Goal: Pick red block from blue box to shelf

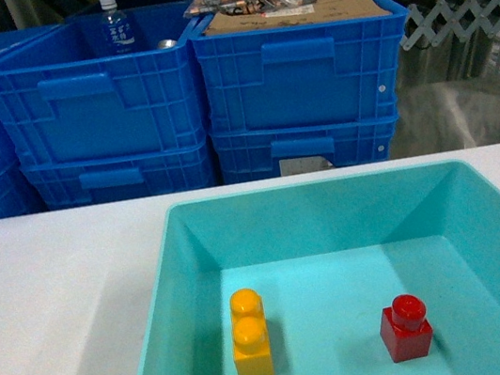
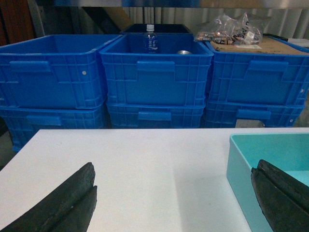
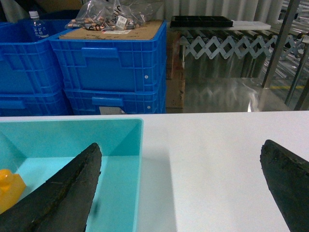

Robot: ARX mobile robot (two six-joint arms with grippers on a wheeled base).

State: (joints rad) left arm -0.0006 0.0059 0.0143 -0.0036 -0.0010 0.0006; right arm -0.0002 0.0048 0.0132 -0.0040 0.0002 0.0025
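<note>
I see the red block upright on the floor of the blue box, right of the orange brick. My left gripper and right gripper both hang spread wide above the white surface, clear of the block.

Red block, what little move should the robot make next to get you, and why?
Probably the right gripper should swing left over the blue box and stop above the red block. Its fingers are wide open and empty, hanging at the box's right wall, nearer the block's side than the left gripper. The block stands upright on the floor, apart from the orange-yellow brick.
</note>
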